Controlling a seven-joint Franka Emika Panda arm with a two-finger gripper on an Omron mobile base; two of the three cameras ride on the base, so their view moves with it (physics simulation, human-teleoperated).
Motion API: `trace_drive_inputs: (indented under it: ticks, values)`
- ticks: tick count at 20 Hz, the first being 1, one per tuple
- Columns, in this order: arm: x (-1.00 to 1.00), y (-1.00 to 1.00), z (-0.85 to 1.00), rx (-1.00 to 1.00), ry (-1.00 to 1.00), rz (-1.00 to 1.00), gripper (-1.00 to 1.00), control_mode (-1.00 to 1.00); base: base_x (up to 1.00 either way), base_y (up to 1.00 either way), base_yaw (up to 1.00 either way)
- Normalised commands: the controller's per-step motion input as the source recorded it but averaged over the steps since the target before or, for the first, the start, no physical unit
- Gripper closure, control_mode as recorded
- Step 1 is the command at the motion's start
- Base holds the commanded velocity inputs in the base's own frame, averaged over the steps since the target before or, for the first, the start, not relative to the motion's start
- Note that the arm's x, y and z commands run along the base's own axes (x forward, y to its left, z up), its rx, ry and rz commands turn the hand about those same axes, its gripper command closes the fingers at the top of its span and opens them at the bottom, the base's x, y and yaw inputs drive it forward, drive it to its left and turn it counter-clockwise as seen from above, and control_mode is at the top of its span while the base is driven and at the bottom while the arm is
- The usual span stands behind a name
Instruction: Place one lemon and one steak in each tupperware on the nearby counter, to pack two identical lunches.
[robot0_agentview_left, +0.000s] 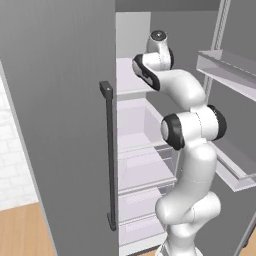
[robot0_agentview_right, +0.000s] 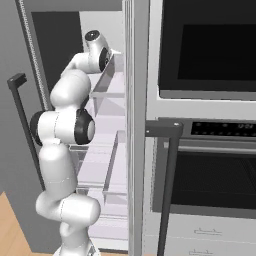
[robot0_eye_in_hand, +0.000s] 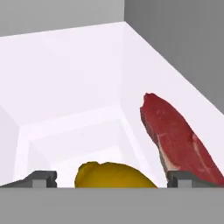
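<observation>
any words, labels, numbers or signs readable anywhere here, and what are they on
Oven control panel: a row of small pale marks, too small and blurred to read.
Steak: no label.
Lemon: no label.
Fridge door: no text or brand.
Nothing in these pictures can be read as text.

One lemon (robot0_eye_in_hand: 111, 176) sits at six o'clock in the hand view, and one steak (robot0_eye_in_hand: 179, 138) at four o'clock. There are two dark door handles, one on the fridge door (robot0_agentview_left: 108, 155) and one at the oven (robot0_agentview_right: 167, 185).
</observation>
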Motion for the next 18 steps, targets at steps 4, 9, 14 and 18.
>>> trace_drive_inputs:
  ticks: [4, 9, 14, 18]
  values:
    - [0.03, -0.19, -0.45, 0.0, 0.08, 0.0, 1.0, -1.0, 0.0, 0.0, 0.0]
    - [-0.02, -0.25, -0.66, 0.0, 0.07, 0.0, 1.0, -1.0, 0.0, 0.0, 0.0]
    - [0.05, -0.05, -0.12, -0.01, -0.01, 0.0, 1.0, -1.0, 0.0, 0.0, 0.0]
    - [-0.8, 0.07, 0.0, 0.0, -0.42, 0.0, 1.0, -1.0, 0.0, 0.0, 0.0]
